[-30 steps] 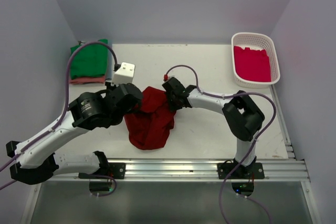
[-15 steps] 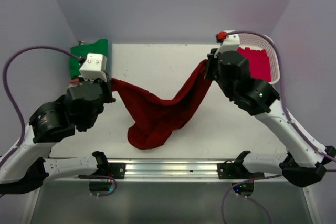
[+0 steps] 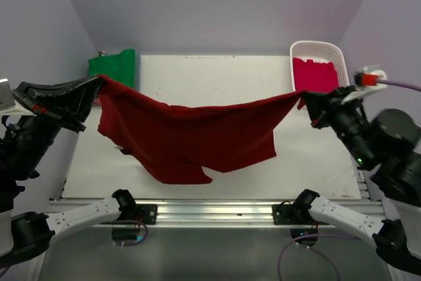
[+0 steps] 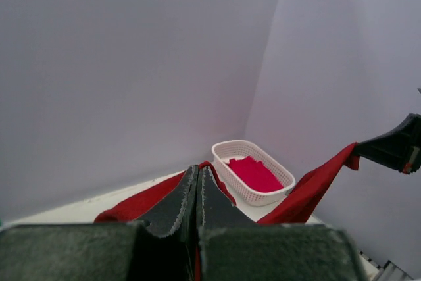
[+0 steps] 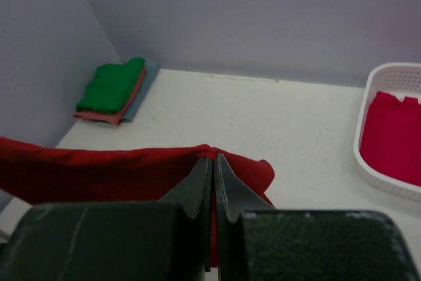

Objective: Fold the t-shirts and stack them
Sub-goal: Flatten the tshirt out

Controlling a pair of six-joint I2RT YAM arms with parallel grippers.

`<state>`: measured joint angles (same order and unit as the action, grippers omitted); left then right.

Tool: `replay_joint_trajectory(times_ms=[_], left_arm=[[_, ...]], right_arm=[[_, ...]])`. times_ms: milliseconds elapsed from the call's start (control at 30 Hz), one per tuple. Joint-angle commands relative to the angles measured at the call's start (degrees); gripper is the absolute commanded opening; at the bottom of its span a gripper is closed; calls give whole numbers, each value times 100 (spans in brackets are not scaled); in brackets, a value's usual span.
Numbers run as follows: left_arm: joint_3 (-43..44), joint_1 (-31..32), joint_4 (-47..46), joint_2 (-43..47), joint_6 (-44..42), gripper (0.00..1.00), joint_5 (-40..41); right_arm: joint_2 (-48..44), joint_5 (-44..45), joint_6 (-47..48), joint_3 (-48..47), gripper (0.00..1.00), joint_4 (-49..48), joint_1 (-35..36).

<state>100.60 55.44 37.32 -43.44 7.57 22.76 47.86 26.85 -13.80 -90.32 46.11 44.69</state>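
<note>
Two arms raised and spread wide, left gripper [image 3: 97,82] and right gripper [image 3: 306,101] each clenched on an edge of one dark red t-shirt [image 3: 191,133] stretched between them over the table [image 3: 217,77], one crimson-pink t-shirt [image 3: 314,78] in one white basket [image 3: 343,64] far right, three folded t-shirts [image 5: 112,91] stacked far left

hung shirt [image 3: 197,133] over table [image 3: 217,77] centre | folded stack [image 3: 115,70] back-left | basket [image 3: 319,49] back-right, 2nd shirt [image 3: 316,78] inside
</note>
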Motion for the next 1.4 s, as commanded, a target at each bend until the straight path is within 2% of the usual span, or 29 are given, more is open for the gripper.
replay_joint_trajectory(times_ms=[0,67,100,133,200,267,333,367,467,500,633,733,833,933,1000,1100,1167,1200,1267,1367], left_arm=[[346,-629,-717,-112,-467,0,-2392],[688,-1393,-735,-182,-415,0,-3125],[802,-1709,-761,-200,-388,0,-3921],[952,-2469,-814,-139,-205,0,-4216],[935,-2862,-1244,-77,112,0,-5014],[971,-3477,-1279,-59,209,0,-5019],[787,-3819,-1324,-85,236,0,-4905],[725,-3900,-1254,-207,227,0,-4774],[427,-4006,-1017,-586,52,0,-4010],[130,-4006,-1008,-674,-18,0,-3494],[-610,-4006,-1208,-1375,-317,0,-2471],[-674,-4006,-1324,-2007,-432,0,-1926],[-103,-4006,-1071,-2509,-415,0,-2021],[136,-3997,-1051,-2224,-275,0,-2644],[5,-3997,-1034,-1879,-230,0,-3092],[-400,-3997,-1122,-557,-73,0,-3935],[-348,-3997,-929,-44,129,0,-4706],[-191,-4006,-911,402,409,0,-4972],[264,-4006,-911,722,674,0,-5595],[408,-4015,-1296,1188,1236,0,-6097]], right_arm=[[-706,-812,545,-354,0,-365,-4],[-926,-1032,694,-608,0,-348,-74],[-962,-1076,738,-696,0,-348,-135],[-997,-1216,834,-828,0,-357,-223],[-1059,-1357,914,-908,0,-505,-652],[-998,-1655,949,-969,0,-655,-1048],[-709,-1675,783,-1075,0,-673,-1558],[-516,-1344,704,-1136,0,-534,-1638],[354,-464,449,-1277,0,-95,-1639],[800,-174,466,-1208,0,-50,-1647],[1820,399,379,-663,0,-294,-1647],[2489,366,404,-592,0,-881,-1665],[2624,-82,484,-697,0,-1173,-1674],[2186,-730,554,-540,0,-1384,-1674],[1448,-1171,580,-232,0,-1534,-1674],[429,-2296,589,-47,0,-1351,-1665],[-90,-3102,545,-82,0,-982,-1665],[-579,-3342,450,-204,0,-868,-1674],[-1004,-4104,300,-336,0,-726,-1674],[-1647,-4722,-17,-766,0,-682,-1683]])
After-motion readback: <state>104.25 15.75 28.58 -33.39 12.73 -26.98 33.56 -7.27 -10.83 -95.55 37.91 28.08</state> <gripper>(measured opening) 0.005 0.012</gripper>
